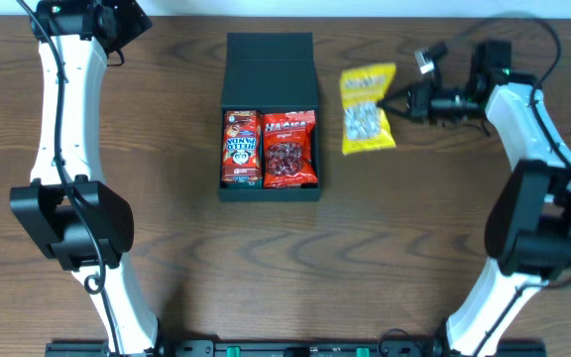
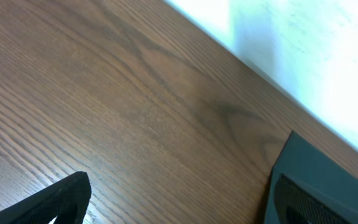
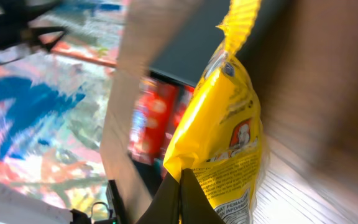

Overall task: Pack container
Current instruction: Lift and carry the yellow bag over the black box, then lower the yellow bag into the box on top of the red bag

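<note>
Running front-to-back: container [image 1: 270, 193], flap [image 1: 270, 59] at back | right jaws pinching yellow packet [image 1: 367, 109] | left jaws wide

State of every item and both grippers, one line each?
container: lid open, two packets inside.
Hello Panda packet: in container, left side.
red snack packet: in container, right side.
yellow snack bag: outside container, gripped at its edge.
right gripper: shut on yellow snack bag.
left gripper: open, empty.
</note>
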Tool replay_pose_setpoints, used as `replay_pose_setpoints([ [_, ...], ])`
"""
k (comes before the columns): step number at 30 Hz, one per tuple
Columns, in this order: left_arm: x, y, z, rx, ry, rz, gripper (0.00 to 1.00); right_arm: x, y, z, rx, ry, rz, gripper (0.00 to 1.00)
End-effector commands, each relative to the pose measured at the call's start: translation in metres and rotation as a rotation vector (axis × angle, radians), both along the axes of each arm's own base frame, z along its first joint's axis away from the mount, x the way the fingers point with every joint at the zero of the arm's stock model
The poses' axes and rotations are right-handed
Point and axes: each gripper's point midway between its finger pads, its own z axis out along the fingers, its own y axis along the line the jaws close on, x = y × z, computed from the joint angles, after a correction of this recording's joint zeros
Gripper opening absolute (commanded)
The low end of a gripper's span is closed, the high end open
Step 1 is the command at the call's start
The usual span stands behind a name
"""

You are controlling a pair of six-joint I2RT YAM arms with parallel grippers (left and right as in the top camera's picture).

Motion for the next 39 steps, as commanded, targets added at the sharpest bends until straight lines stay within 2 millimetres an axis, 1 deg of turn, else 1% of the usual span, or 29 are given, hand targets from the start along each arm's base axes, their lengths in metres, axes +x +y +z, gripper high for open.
replay_pose_setpoints([
  [1,-0.003,0.005,-0.002,0.007,0.010,0.024,0.95,-0.009,0.021,0.087,0.061,-0.166,0.048,0.02],
  [3,-0.004,0.005,-0.003,0.006,0.016,0.024,0.95,-0.015,0.029,0.108,0.066,-0.194,0.057,0.02],
  [4,-0.004,0.005,-0.003,0.006,0.018,0.024,0.95,-0.018,0.034,0.114,0.070,-0.198,0.062,0.02],
  [5,-0.005,0.005,-0.003,0.006,0.019,0.024,0.95,-0.020,0.039,0.117,0.074,-0.192,0.068,0.02],
  [7,-0.005,0.005,-0.004,0.006,0.021,0.024,0.95,-0.027,0.053,0.117,0.086,-0.148,0.088,0.01],
  [9,-0.005,0.005,-0.004,0.006,0.023,0.024,0.95,-0.035,0.072,0.106,0.088,-0.102,0.124,0.02],
  [11,-0.006,0.005,-0.004,0.006,0.024,0.024,0.95,-0.040,0.091,0.088,0.059,-0.033,0.139,0.02],
  [15,-0.008,0.005,-0.006,0.006,0.039,0.021,0.95,-0.046,0.120,0.060,0.039,0.082,0.170,0.01],
  [17,-0.010,0.005,-0.007,0.017,0.050,0.007,0.95,-0.046,0.129,0.047,0.035,0.123,0.178,0.01],
  [22,-0.015,0.008,-0.009,0.044,0.076,0.002,0.95,-0.042,0.139,0.014,0.039,0.310,0.143,0.01],
  [24,-0.016,0.010,-0.010,0.056,0.084,0.008,0.95,-0.040,0.141,0.005,0.035,0.359,0.123,0.01],
  [27,-0.017,0.012,-0.010,0.064,0.088,0.014,0.95,-0.037,0.142,-0.010,-0.023,0.428,0.056,0.02],
  [35,-0.017,0.012,-0.010,0.064,0.087,0.014,0.95,-0.036,0.148,-0.028,-0.119,0.538,-0.068,0.01],
  [39,-0.017,0.012,-0.010,0.064,0.087,0.014,0.95,-0.039,0.148,-0.038,-0.172,0.590,-0.121,0.01],
])
